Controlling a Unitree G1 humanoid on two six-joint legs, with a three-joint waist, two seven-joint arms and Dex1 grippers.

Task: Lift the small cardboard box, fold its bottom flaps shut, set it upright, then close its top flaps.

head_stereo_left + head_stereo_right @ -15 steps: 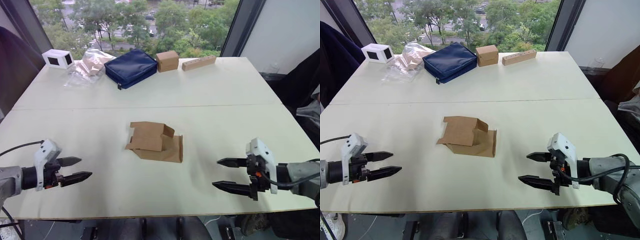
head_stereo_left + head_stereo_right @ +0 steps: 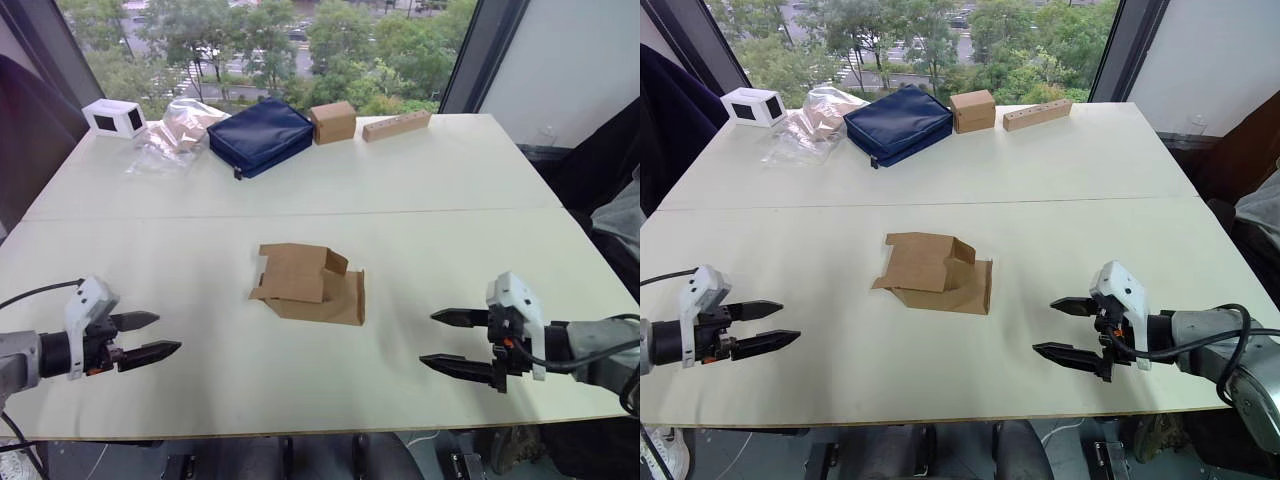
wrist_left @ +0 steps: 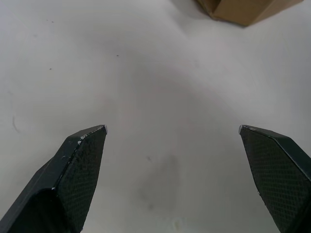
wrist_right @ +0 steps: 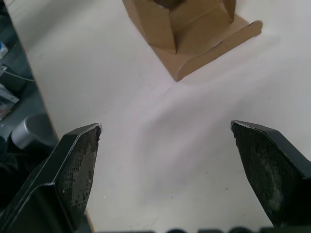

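**Both grippers low over the near table edge, box untouched at centre**

Since the earlier frame, the right gripper (image 2: 447, 341) is seen slightly farther from the table's front edge, and the left gripper (image 2: 152, 336) has shifted only a little; the small cardboard box (image 2: 310, 285) lies where it lay.

The box is found flattened or half collapsed on the white table (image 2: 420, 190), about midway between the two arms and well apart from both. One panel is raised at an angle over a flat lower sheet, and a flap with an angled corner (image 2: 336, 262) is seen at the far right of the raised part. Which flaps are the bottom ones and which the top cannot be told with certainty from these views.

The left gripper is held near the front left of the table, its two black fingers spread apart with bare table between them; a corner of the box is caught in the left wrist view. The right gripper is held near the front right, its fingers likewise parted and empty, pointed toward the box, whose open end is shown in the right wrist view.

Along the far edge are set a small white box (image 2: 115, 117), a crumpled clear plastic bag (image 2: 180, 128), a navy zipped pouch (image 2: 262, 134), a closed brown carton (image 2: 334, 121) and a wooden block (image 2: 397, 125).
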